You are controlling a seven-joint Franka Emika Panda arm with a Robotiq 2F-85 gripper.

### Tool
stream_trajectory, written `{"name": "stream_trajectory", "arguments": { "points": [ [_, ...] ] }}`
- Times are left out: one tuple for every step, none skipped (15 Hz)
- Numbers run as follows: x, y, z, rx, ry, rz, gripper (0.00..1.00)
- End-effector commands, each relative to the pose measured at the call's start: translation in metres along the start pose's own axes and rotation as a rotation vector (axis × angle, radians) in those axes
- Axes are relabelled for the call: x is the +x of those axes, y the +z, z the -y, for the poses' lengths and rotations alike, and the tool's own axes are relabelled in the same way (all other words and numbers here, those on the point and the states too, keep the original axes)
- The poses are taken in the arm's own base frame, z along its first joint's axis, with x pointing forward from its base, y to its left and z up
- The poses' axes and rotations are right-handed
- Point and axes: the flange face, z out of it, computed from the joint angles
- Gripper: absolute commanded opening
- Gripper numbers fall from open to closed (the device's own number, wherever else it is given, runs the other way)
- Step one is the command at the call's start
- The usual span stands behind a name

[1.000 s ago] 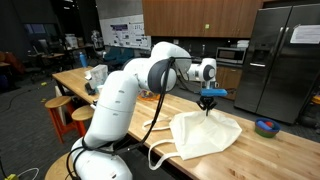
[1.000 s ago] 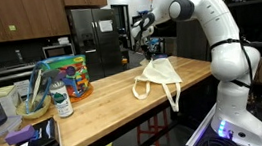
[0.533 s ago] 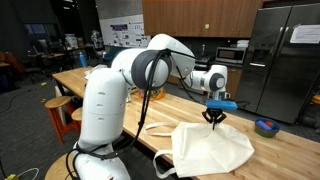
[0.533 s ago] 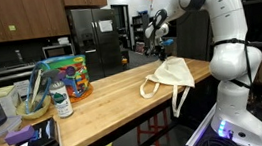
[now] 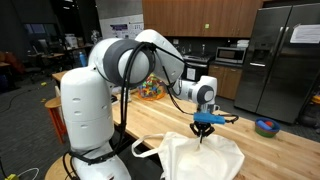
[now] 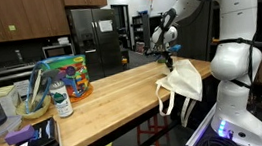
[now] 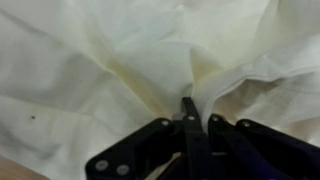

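Note:
A cream cloth tote bag lies on the wooden table, part of it hanging over the table's edge. My gripper is shut on a pinch of the bag's fabric and holds it up in a small peak. In the wrist view the black fingers are closed together on a fold of the cream cloth, which fills the picture. A handle loop trails at the bag's side.
A bowl of coloured things lies on the table beyond the bag. At the other end stand a colourful box, a bottle, a tub with utensils and a black book. A refrigerator stands behind.
The arm has swung toward the table's edge and dragged the bag along with it; the bag now hangs partly over the edge. The gripper stays shut on the cloth.

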Motion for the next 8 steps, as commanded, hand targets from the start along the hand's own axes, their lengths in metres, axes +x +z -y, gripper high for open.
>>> {"name": "stream_trajectory", "arguments": {
  "points": [
    [0.003, -0.006, 0.048, -0.058, -0.097, -0.006, 0.01],
    [0.012, -0.009, 0.060, -0.073, -0.135, -0.005, 0.01],
    [0.020, -0.013, 0.072, -0.087, -0.169, -0.003, 0.01],
    [0.030, -0.017, 0.085, -0.102, -0.207, -0.001, 0.01],
    [0.043, -0.022, 0.099, -0.120, -0.251, 0.001, 0.01],
    [0.054, -0.027, 0.113, -0.134, -0.292, 0.002, 0.01],
    [0.069, -0.030, 0.128, -0.147, -0.337, 0.003, 0.01],
    [0.082, -0.034, 0.143, -0.158, -0.379, 0.003, 0.01]
  ]
}}
